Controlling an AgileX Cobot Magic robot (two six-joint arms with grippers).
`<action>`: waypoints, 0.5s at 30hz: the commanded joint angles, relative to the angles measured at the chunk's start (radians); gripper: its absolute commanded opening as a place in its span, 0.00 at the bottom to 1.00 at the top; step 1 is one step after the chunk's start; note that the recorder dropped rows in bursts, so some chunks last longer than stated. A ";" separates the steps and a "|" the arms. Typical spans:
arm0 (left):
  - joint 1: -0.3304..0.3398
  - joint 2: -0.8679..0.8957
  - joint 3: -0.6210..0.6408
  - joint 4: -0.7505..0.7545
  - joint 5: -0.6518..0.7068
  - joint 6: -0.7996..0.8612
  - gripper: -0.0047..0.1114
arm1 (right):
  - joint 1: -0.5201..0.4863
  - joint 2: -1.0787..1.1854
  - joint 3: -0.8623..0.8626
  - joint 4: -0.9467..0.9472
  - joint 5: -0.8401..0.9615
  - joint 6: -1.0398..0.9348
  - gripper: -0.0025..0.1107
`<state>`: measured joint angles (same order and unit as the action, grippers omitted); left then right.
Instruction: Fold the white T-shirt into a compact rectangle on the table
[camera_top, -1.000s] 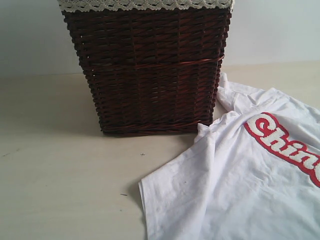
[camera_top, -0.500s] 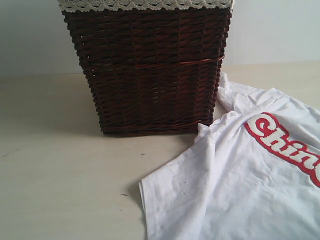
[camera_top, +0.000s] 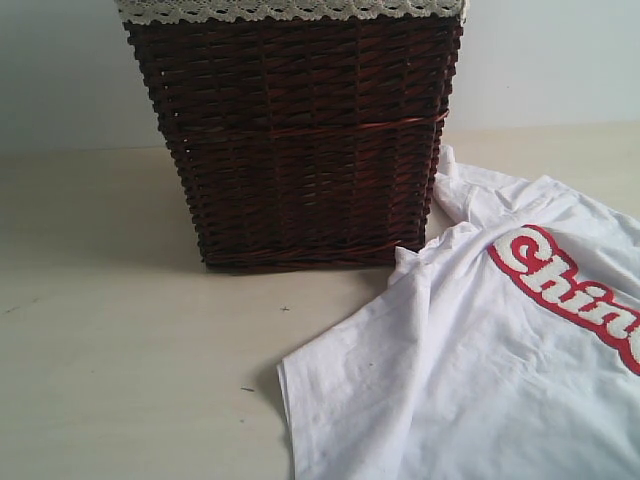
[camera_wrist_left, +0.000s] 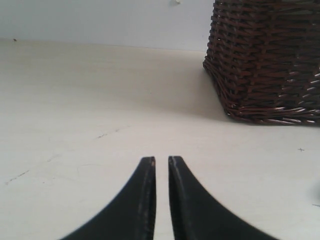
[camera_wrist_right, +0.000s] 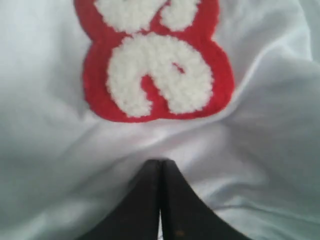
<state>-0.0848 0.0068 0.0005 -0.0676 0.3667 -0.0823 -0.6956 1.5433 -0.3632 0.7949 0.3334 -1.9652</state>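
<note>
The white T-shirt (camera_top: 480, 370) lies spread on the table (camera_top: 130, 360) at the right, with its red-outlined lettering (camera_top: 565, 290) running off the right edge. One sleeve touches the basket's front corner. In the right wrist view the white T-shirt (camera_wrist_right: 260, 100) fills the frame. My right gripper (camera_wrist_right: 160, 161) has its tips pressed together just below a fuzzy red-and-white letter (camera_wrist_right: 157, 80), and the cloth puckers toward them. My left gripper (camera_wrist_left: 161, 158) hovers over the bare table (camera_wrist_left: 75, 115), its fingers a thin slit apart with nothing between. Neither gripper shows in the exterior view.
A tall dark brown wicker basket (camera_top: 300, 140) with cream lace trim (camera_top: 290, 10) stands at the back centre, and the same wicker basket (camera_wrist_left: 270, 60) sits ahead of my left gripper. A pale wall (camera_top: 60, 70) rises behind the table.
</note>
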 joint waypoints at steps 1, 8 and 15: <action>-0.006 -0.007 -0.001 0.002 -0.006 0.002 0.14 | 0.004 0.006 0.017 -0.083 0.217 0.025 0.02; -0.006 -0.007 -0.001 0.002 -0.006 0.002 0.14 | 0.004 -0.071 0.017 -0.102 0.289 0.087 0.02; -0.006 -0.007 -0.001 0.002 -0.006 0.002 0.14 | 0.004 -0.324 0.017 0.027 0.280 0.173 0.02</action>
<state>-0.0848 0.0068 0.0005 -0.0676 0.3667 -0.0823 -0.6956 1.3219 -0.3464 0.7504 0.6087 -1.8087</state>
